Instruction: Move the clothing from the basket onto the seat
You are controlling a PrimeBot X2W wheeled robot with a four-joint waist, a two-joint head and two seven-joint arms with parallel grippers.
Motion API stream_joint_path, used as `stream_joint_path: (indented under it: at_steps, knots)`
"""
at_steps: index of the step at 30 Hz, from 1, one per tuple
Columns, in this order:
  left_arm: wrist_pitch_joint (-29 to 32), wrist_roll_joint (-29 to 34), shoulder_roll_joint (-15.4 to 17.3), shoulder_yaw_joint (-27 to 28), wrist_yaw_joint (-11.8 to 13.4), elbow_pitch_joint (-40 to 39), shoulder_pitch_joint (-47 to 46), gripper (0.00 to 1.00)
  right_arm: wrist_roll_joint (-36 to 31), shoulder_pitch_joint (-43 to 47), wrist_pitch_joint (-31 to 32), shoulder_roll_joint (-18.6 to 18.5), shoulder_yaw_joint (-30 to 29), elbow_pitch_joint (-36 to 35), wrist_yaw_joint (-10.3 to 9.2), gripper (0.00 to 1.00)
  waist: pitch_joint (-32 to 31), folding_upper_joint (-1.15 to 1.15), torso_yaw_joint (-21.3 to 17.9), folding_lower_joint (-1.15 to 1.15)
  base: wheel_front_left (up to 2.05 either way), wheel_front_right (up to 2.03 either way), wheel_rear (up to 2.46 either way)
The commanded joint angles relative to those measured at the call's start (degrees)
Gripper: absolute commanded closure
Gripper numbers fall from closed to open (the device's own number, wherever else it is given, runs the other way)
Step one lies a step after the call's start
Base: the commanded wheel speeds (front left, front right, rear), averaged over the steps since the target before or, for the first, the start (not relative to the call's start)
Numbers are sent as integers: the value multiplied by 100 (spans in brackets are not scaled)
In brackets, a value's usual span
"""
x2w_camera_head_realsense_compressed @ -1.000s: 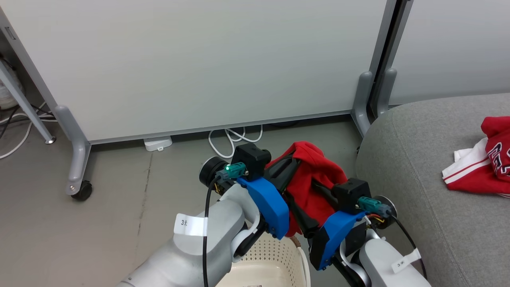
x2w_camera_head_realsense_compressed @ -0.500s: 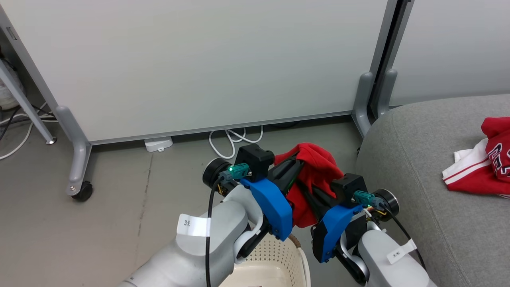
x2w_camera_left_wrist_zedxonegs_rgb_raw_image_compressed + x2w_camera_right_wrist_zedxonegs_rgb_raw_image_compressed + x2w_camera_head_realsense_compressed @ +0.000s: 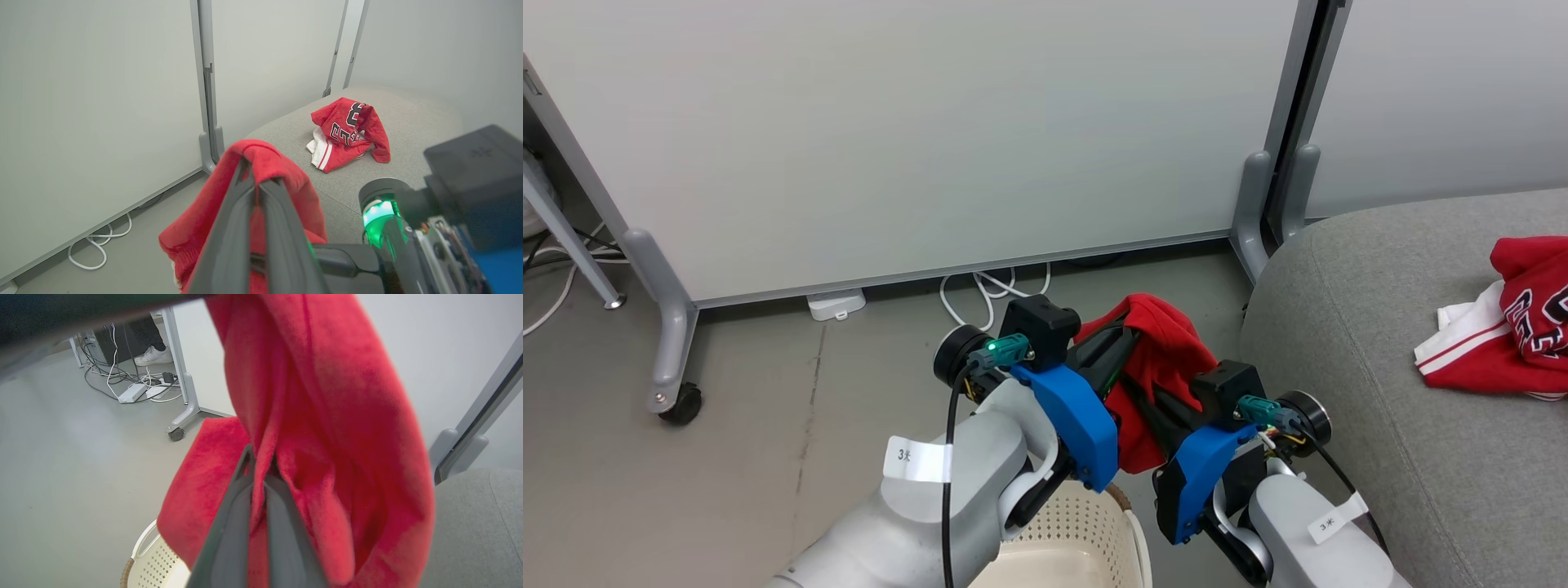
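A red garment (image 3: 1160, 351) hangs in the air, pinched by 2 claws: the left claw (image 3: 255, 181) is closed on its top fold, and the right claw (image 3: 261, 463) is closed on the cloth lower down. The cream basket (image 3: 1086, 523) sits on the floor (image 3: 768, 457) just below it. The grey seat (image 3: 1380, 327) stands beside, bearing the lettered red jersey (image 3: 1527, 318), well apart from the held cloth.

Red garment (image 3: 1168, 339) hangs bunched, pinched by my left gripper (image 3: 254, 174) and right gripper (image 3: 259, 462), just left of the grey upholstered seat (image 3: 1347, 327). Red jersey (image 3: 1531, 322), white striped trim, black-and-white lettering, lies crumpled on the seat. Cream perforated basket (image 3: 1086, 539) stands beside the seat.
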Motion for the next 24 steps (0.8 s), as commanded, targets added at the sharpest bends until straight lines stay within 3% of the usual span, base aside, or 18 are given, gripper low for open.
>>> stream_joint_path:
  at_steps: [1,8,9,10,16,24]
  knots:
    - [-31,38,-8,29,-40,-5,-12,100,57,-35,-12,-13,34,50,1,100,-3,0,-8,0,0,0,0]
    - [-31,68,-8,74,-40,16,54,97,84,-64,-67,-13,79,84,1,100,-31,0,-39,0,0,0,0]
    - [-31,80,-8,84,-40,22,58,61,89,-64,-71,-13,85,86,1,100,-32,0,-39,0,0,0,0]
    - [-31,105,-8,102,-40,30,60,2,92,-65,-82,-13,91,84,1,100,-32,0,-40,0,0,0,0]
    - [-29,325,97,390,-40,-90,191,0,107,-97,-137,-13,117,45,1,100,-8,0,-65,0,0,0,0]
    - [-25,1374,511,1891,84,-1274,1632,0,-17,-17,-219,-13,-136,29,1,100,69,0,-91,0,0,0,0]
